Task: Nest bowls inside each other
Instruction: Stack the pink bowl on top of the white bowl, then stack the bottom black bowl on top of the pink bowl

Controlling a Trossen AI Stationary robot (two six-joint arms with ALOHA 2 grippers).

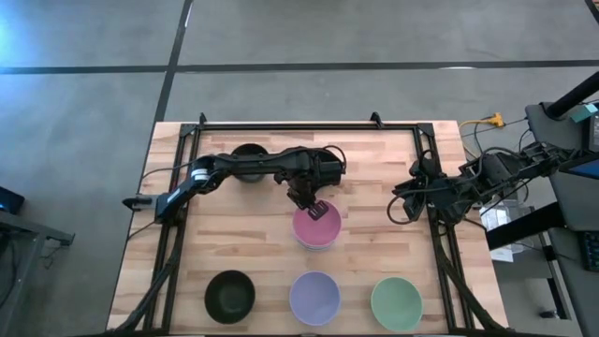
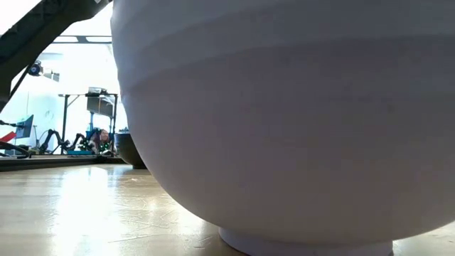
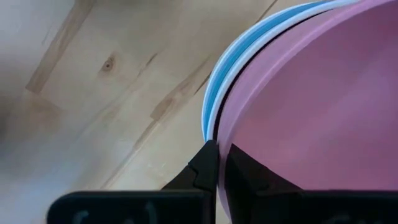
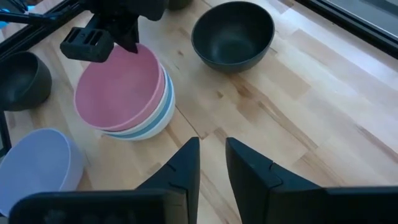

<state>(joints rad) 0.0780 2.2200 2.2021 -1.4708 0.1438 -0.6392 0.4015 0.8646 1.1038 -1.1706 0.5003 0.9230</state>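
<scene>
A pink bowl (image 1: pixel 316 227) tops a nested stack of white and blue bowls (image 4: pixel 149 121) at the table's middle. My left gripper (image 1: pixel 314 206) reaches in from the left and is shut on the pink bowl's far rim. A black bowl (image 1: pixel 248 161) stands on its foot near the far edge, partly under the left arm. Along the near edge stand another black bowl (image 1: pixel 230 296), a lavender bowl (image 1: pixel 314 298) and a green bowl (image 1: pixel 396 302). My right gripper (image 4: pixel 211 158) waits at the table's right side, slightly open and holding nothing. The lavender bowl (image 2: pixel 284 128) fills the low view. My left gripper pinches the pink bowl's rim (image 3: pixel 222 140) on its far side, one finger (image 3: pixel 205 165) outside the wall and the other (image 3: pixel 252 177) inside. The fingers come from above, slanting down from the far left. The pink bowl sits nested in the stack of bowls below it.
Bare wood lies between the stack and the right arm, and to the left of the stack. The black metal frame (image 1: pixel 309 124) runs along the far edge and both sides. Cables and equipment (image 1: pixel 524 178) sit off the table's right edge.
</scene>
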